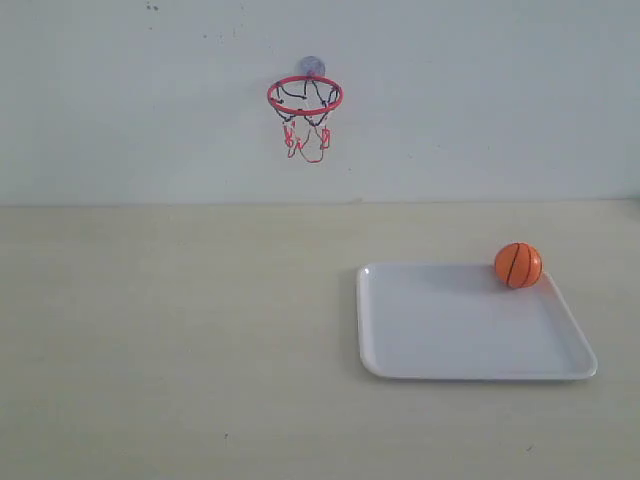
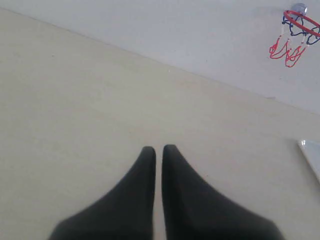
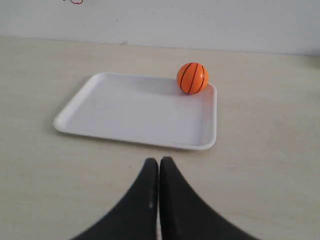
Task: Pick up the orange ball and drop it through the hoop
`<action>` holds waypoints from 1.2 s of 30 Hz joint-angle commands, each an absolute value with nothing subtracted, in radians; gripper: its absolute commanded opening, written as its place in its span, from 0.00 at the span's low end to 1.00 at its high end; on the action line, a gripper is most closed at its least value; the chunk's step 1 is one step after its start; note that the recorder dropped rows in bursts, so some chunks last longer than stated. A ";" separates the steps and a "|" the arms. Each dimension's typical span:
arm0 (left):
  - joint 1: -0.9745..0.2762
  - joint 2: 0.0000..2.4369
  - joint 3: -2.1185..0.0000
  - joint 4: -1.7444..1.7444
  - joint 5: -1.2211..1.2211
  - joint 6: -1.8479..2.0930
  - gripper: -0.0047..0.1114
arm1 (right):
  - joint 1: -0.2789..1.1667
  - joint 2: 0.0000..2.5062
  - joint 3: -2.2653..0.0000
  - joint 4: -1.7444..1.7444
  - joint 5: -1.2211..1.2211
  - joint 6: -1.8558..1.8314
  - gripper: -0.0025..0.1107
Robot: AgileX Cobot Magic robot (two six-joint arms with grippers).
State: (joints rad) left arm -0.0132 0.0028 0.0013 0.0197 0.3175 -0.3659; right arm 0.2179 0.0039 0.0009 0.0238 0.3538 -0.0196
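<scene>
The orange ball (image 1: 518, 265) (image 3: 192, 78) rests in the far right corner of a white tray (image 1: 440, 330) (image 3: 135, 112) on the table. The hoop (image 1: 305, 96) (image 2: 299, 22), a red ring with a red and dark net, hangs on the back wall above the table. Neither arm shows in the exterior view. My right gripper (image 3: 159, 161) is shut and empty, hovering short of the tray's near edge, well away from the ball. My left gripper (image 2: 158, 149) is shut and empty over bare table, far from the hoop.
The pale table (image 1: 180, 330) runs back to a white wall (image 1: 480, 90). A corner of the tray (image 2: 311, 152) shows at the edge of the left wrist view.
</scene>
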 commanded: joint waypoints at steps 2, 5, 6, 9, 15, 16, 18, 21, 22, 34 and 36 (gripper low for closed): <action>-0.021 0.000 0.000 0.022 0.307 -0.365 0.08 | 0.218 0.000 0.000 0.013 0.310 -0.068 0.02; -0.021 0.000 0.000 0.022 0.307 -0.365 0.08 | 0.218 0.000 0.000 0.013 0.274 -0.119 0.02; -0.021 0.000 0.000 0.022 0.307 -0.365 0.08 | 0.218 0.000 0.000 0.013 0.254 -0.132 0.02; -0.021 0.000 0.000 0.022 0.307 -0.365 0.08 | 0.218 0.000 0.000 0.013 0.178 -0.134 0.02; -0.021 0.000 0.000 0.022 0.307 -0.365 0.08 | 0.218 0.000 0.000 0.013 -0.083 -0.134 0.02; -0.021 0.000 0.000 0.022 0.307 -0.365 0.08 | 0.218 0.000 0.000 0.013 -0.183 -0.134 0.02; -0.021 0.000 0.000 0.022 0.307 -0.365 0.08 | 0.218 0.000 0.000 0.013 -0.439 -0.132 0.02; -0.021 0.000 0.000 0.022 0.307 -0.365 0.08 | 0.218 0.000 0.000 0.060 -0.735 -0.009 0.02; -0.021 0.000 0.000 0.022 0.307 -0.365 0.08 | 0.218 0.000 0.000 0.098 -0.760 -0.007 0.02; -0.021 0.000 0.000 0.022 0.307 -0.365 0.08 | 0.218 0.466 -0.473 0.511 0.052 -0.448 0.02; -0.021 0.000 0.000 0.022 0.307 -0.365 0.08 | 0.218 0.609 -0.530 0.518 0.245 -0.435 0.02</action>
